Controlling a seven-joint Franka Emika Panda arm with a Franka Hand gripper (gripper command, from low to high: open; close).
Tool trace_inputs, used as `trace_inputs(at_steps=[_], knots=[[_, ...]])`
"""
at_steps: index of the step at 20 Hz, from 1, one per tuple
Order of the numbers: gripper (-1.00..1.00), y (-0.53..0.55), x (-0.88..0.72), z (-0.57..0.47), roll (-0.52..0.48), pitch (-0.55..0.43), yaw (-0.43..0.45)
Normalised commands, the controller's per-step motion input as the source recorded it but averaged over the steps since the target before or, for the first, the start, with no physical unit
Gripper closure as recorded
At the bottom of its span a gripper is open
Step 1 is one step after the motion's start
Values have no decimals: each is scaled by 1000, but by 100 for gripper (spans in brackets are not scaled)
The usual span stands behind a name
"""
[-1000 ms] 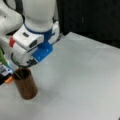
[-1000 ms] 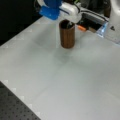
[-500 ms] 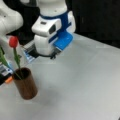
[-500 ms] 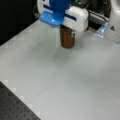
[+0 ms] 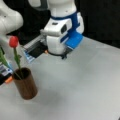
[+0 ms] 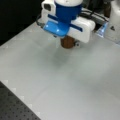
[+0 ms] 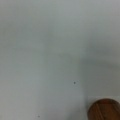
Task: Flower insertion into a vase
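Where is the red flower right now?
The red flower stands in the brown vase at a front view's lower left, on the table, apart from the gripper.

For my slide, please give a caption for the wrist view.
Wrist view: bare grey table, the brown vase at the bottom right corner; gripper not visible.

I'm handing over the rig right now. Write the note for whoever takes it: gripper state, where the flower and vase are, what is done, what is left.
Gripper: above the table, off to a front view's right of the vase; it holds nothing that shows.
Vase: upright on the table near a front view's left edge; in a front view the arm mostly covers it.
Flower: red head, green stem, standing in the vase, leaning a little.
Done: the flower is in the vase.
Left: nothing of the insertion shows as undone.
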Motion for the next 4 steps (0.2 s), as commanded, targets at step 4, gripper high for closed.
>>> trace_inputs(at_steps=[4], knots=[[-100, 150, 161, -10, 34, 80, -81]])
